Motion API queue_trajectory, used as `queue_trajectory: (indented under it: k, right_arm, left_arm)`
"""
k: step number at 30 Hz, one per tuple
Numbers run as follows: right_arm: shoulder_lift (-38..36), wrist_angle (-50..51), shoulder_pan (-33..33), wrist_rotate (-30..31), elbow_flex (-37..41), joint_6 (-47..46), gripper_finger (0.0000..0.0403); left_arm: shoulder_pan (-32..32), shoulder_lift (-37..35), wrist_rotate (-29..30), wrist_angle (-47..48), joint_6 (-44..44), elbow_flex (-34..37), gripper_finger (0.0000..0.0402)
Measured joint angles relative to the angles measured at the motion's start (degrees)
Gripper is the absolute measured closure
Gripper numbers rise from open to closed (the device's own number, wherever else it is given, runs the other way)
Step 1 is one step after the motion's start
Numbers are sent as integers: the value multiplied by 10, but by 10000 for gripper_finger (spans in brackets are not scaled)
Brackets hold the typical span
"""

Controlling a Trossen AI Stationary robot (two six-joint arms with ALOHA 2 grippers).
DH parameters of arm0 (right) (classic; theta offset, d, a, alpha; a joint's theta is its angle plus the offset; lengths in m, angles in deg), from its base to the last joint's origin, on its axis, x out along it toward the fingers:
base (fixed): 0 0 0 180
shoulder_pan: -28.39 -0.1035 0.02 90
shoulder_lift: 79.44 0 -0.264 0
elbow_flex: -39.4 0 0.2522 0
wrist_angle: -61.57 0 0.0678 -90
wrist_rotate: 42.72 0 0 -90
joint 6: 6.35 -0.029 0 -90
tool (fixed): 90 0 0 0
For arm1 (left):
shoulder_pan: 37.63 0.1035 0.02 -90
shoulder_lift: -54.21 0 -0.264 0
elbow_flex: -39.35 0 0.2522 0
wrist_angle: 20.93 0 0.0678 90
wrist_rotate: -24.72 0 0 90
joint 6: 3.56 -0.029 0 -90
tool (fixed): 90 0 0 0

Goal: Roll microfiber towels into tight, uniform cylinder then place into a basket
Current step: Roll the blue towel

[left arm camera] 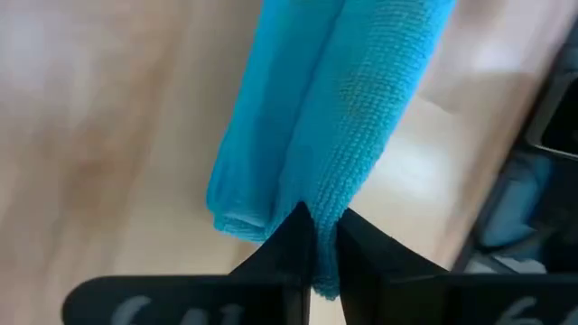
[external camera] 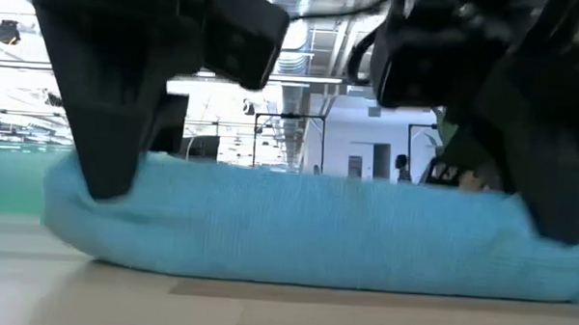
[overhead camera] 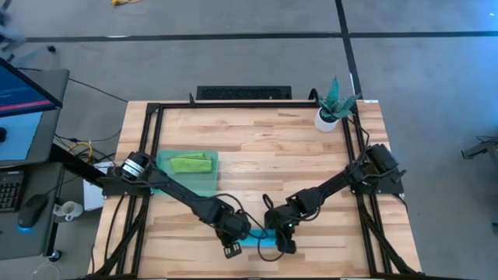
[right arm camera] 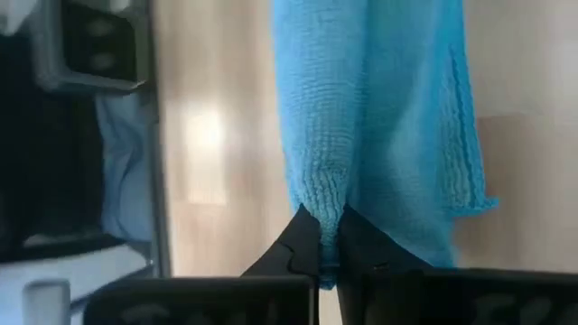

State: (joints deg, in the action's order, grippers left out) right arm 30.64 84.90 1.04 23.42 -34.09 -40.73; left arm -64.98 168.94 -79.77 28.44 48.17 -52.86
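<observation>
My left gripper is pinched tight on one end of the blue towel, and my right gripper is pinched tight on the other end — a thin fold of cloth caught between each pair of fingers. The towel lies folded lengthwise on the table near its 6 o'clock edge. The green towel sits in the basket toward 9 o'clock, well apart from the blue one.
</observation>
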Motion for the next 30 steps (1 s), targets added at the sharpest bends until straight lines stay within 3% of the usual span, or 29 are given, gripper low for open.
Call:
queue_trajectory:
  k: [12,21,30]
  right_arm:
    - [22,-25,20,-100,-1,-28,375]
    - [21,-24,17,-100,-1,-40,377]
    - [12,-47,17,-175,-3,-79,377]
  left_arm:
    - [16,31,-22,9,-40,-3,383]
    - [15,31,-35,3,-56,-3,383]
    - [18,1,-163,-14,-24,-2,384]
